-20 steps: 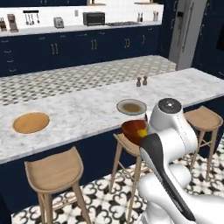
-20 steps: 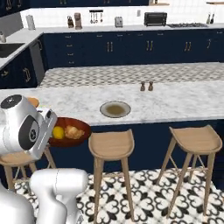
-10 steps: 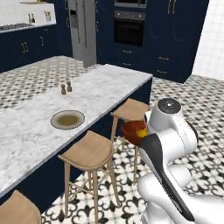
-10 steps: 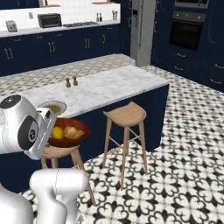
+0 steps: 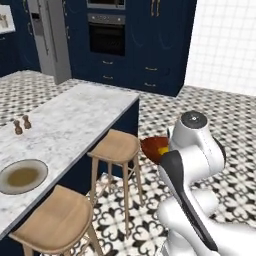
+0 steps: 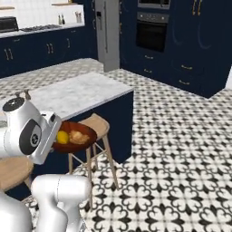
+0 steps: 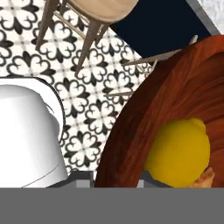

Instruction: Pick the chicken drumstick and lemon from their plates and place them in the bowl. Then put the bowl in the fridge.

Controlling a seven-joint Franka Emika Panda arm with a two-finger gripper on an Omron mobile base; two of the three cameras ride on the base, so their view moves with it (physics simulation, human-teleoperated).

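The reddish-brown bowl [image 6: 89, 132] hangs in the air beside the island, held at its rim by my gripper [image 7: 114, 179], which is shut on it. Inside lie the yellow lemon [image 6: 62, 137] and the golden-brown chicken drumstick [image 6: 80, 137]. The hand view looks along the bowl [image 7: 144, 109] at the lemon [image 7: 179, 151], with a bit of the drumstick [image 7: 206, 176] at the lower right. From the left, the bowl [image 5: 151, 147] and lemon [image 5: 162, 150] peek out behind my arm. The grey fridge [image 5: 50, 40] [image 6: 108, 34] stands far back, door closed. One grey-beige plate [image 5: 7, 183] lies bare on the island.
The marble island [image 5: 70, 120] runs along the left with wooden stools [image 5: 117, 146] [image 6: 96, 124] beside it, under the bowl. Two shakers [image 5: 22, 124] stand on it. Navy cabinets with a wall oven [image 6: 153, 31] line the back. Patterned floor [image 6: 181, 149] lies open to the right.
Both base views have swung along the island toward its end, so the camera moved; the fridge and oven now sit ahead. The bowl stays in my gripper with both foods inside.
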